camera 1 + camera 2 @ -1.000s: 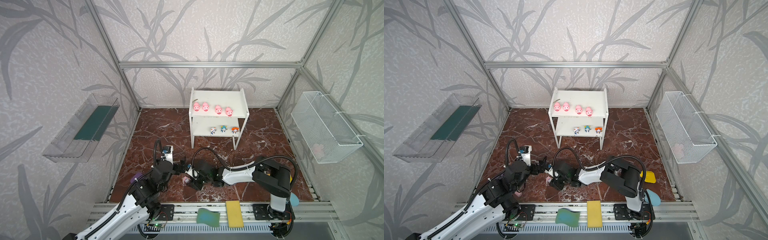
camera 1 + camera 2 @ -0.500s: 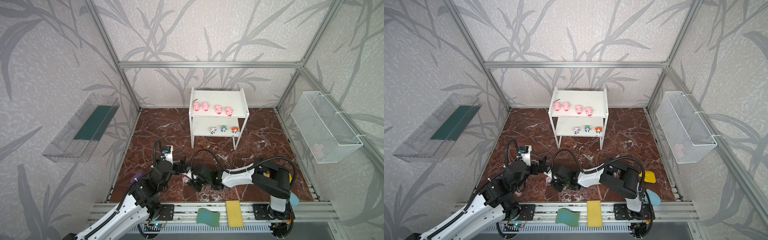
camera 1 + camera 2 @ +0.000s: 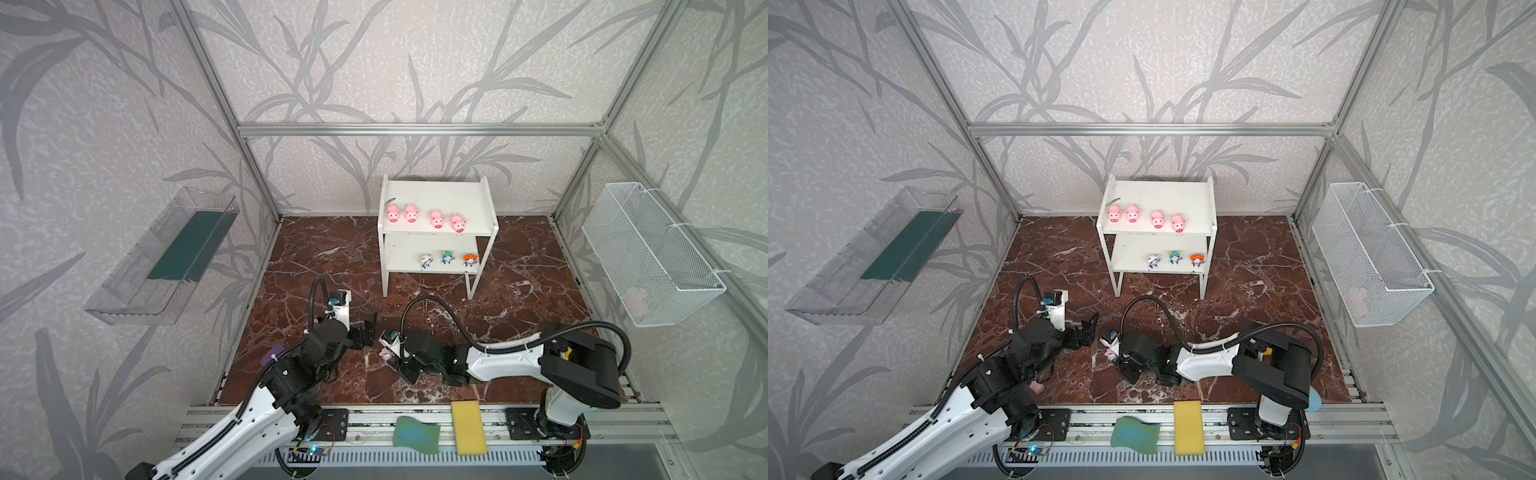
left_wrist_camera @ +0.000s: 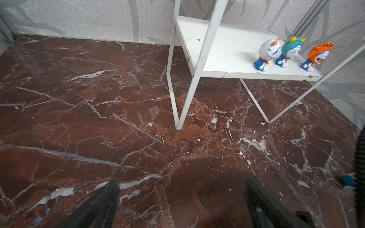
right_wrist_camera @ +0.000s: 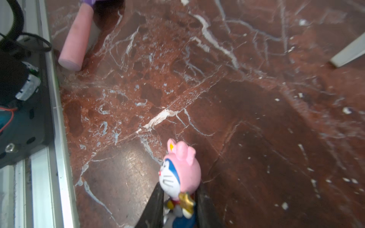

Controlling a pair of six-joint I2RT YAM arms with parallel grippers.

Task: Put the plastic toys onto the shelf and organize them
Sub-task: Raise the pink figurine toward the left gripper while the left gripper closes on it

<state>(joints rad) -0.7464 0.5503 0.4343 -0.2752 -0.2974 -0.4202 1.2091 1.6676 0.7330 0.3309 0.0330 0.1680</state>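
Pink figurine [image 5: 180, 173] is pinched by its body in the right gripper [image 5: 178, 197], down near the marble floor [image 5: 256, 138], well apart from the shelf [image 3: 440, 193]. Left gripper [image 4: 181, 184] sits just beside it, jaws spread wide.

The walls [image 3: 415, 62] are pale grey with big grey leaf shapes on them, and shiny metal bars [image 3: 415, 129] run along the corners. The surface [image 3: 316, 266] looks like dark red stone with thin white lines. A clear tray [image 3: 137, 299] hangs on the left wall, and a white wire basket [image 3: 648, 249] on the right wall.
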